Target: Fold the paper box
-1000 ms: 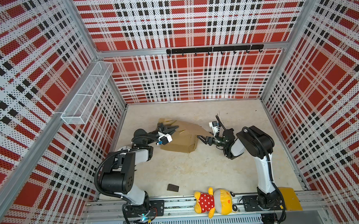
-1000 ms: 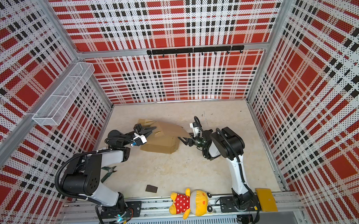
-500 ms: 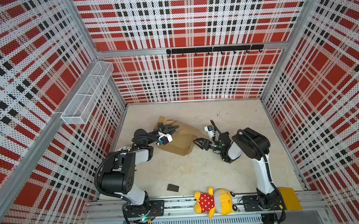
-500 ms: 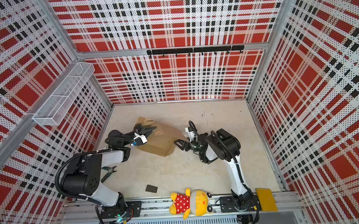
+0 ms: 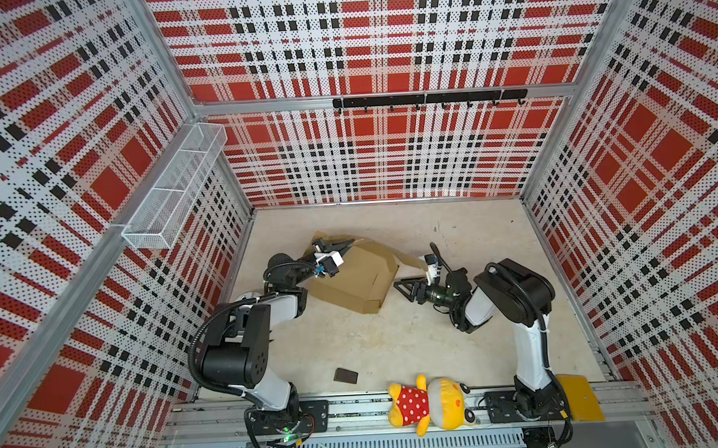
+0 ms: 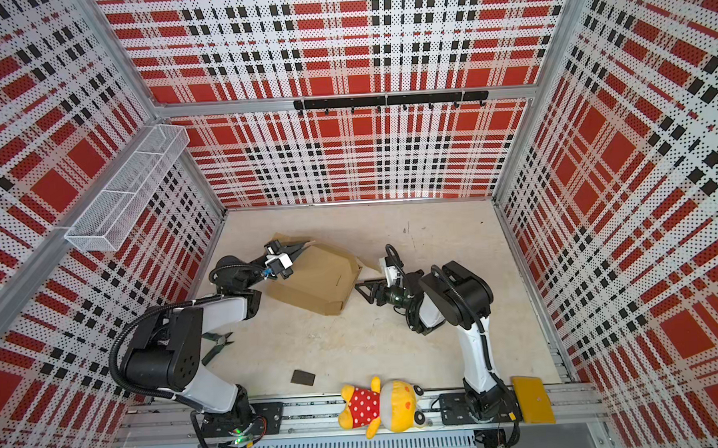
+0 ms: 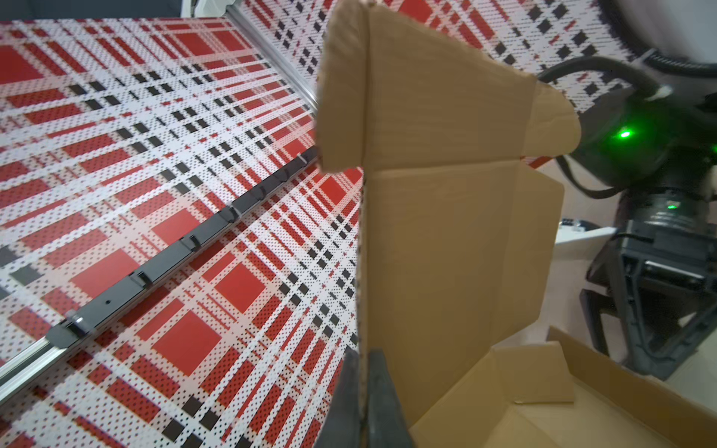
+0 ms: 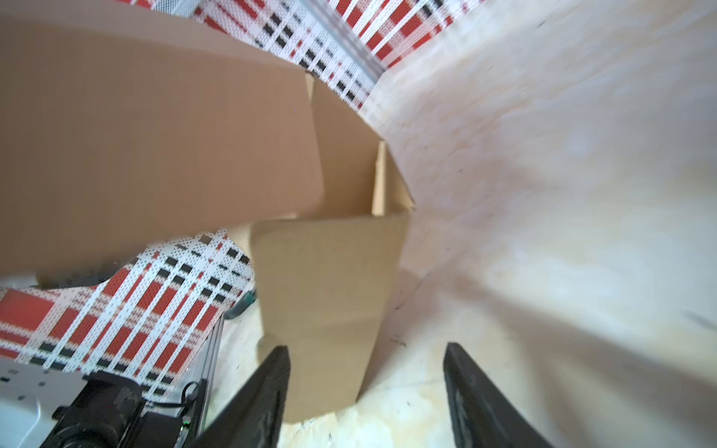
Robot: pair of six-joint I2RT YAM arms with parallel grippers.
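The paper box (image 5: 353, 281) (image 6: 316, 283), plain brown cardboard, lies partly folded on the floor left of centre, with its lid panel raised. My left gripper (image 5: 345, 245) (image 6: 304, 245) is at the box's far left corner. In the left wrist view it (image 7: 362, 388) is shut on the edge of an upright panel (image 7: 446, 240). My right gripper (image 5: 402, 287) (image 6: 364, 289) is open at the box's right end. In the right wrist view its jaws (image 8: 364, 349) stand wide apart, and a corner wall of the box (image 8: 329, 279) lies just in front of them, nearer one finger.
A small dark brown block (image 5: 345, 375) (image 6: 302, 377) lies on the floor near the front rail. A plush toy (image 5: 427, 405) and a yellow pad (image 5: 579, 396) rest on the rail. Green pliers (image 6: 217, 343) lie by the left arm. A wire basket (image 5: 177, 195) hangs on the left wall.
The right gripper's jaws have spread wider beside the box's right end. The box's lid has tipped further up. The left gripper keeps its grip.
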